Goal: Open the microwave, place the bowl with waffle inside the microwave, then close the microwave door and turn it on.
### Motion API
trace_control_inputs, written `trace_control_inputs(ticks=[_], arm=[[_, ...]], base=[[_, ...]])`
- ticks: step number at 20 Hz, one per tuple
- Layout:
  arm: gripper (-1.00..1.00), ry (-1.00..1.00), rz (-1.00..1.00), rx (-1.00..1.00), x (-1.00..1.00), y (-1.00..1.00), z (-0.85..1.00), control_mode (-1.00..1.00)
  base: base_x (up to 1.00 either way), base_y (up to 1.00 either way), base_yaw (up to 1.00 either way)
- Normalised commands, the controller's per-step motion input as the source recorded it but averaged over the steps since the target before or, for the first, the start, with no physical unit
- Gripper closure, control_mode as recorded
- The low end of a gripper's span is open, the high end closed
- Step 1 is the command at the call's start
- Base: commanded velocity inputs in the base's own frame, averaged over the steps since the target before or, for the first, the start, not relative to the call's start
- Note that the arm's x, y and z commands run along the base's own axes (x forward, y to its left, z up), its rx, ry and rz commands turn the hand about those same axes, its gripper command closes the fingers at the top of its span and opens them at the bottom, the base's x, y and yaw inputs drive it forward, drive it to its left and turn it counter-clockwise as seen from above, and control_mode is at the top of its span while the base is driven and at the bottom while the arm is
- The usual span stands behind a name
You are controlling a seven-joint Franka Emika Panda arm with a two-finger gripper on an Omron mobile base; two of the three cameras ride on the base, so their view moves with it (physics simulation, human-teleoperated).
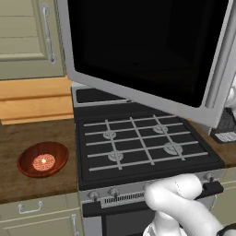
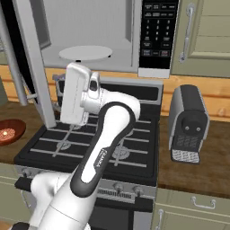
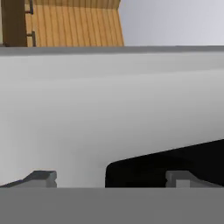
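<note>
The microwave (image 2: 112, 31) stands open above the stove, its white turntable (image 2: 85, 52) showing and the keypad (image 2: 157, 33) at its right. The microwave door (image 1: 138, 46) is swung out wide, black glass facing the left base camera, with its bar handle (image 1: 222, 60) at the free edge. The reddish-brown bowl (image 1: 28, 167) sits on the wooden counter left of the stove with the waffle (image 1: 44, 162) in it. My gripper (image 3: 113, 179) is open and holds nothing, its fingertips (image 3: 41, 178) close to the door's inner silver frame. My hand (image 2: 74, 94) hovers over the stove beside the door's free edge.
The black gas stove (image 1: 138, 143) lies under the door, knobs along its front. A grey coffee machine (image 2: 188, 121) stands on the counter to the right of the stove. Beige cabinets (image 1: 25, 37) flank the microwave. The open door (image 2: 33, 67) hangs between my hand and the bowl (image 2: 15, 123).
</note>
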Motion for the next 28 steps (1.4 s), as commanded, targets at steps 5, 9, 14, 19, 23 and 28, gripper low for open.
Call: trace_control_inputs(ticks=[5,9,14,19,23,28], arm=[[-1.00,-0.05,0.32,-0.07,-0.83,0.77,0.29,-1.00],[-1.00,-0.06,0.25,-0.25,-0.95,1.00,0.09,-1.00],[-1.00,-0.04,0.11,-0.34,-0.70,1.00,0.04,-1.00],[-1.00,0.00,0.00,-0.41,-0.02,1.00,0.06,-1.00],[-1.00,0.00,0.00,-0.41,0.00,1.00,0.00,-1.00],[-1.00,0.00,-0.04,-0.35,0.18,1.00,0.00,-1.00]], base=[[0.00,0.00,0.00],[0.00,0.00,0.00],[0.00,0.00,0.00],[0.00,0.00,0.00],[0.00,0.00,0.00],[0.00,0.00,0.00]])
